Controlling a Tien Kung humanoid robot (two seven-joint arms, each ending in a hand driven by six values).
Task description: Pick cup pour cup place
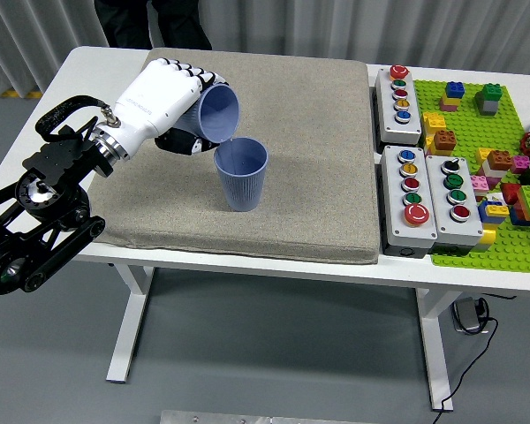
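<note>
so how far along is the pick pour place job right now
The pick looks done: the left hand grips the tilted cup off the mat. The pour is in hand: that cup lies nearly on its side, its mouth aimed down at the upright cup standing on the mat. Whether anything is flowing cannot be seen. Left to do: tip the held cup back upright and set it down.
</note>
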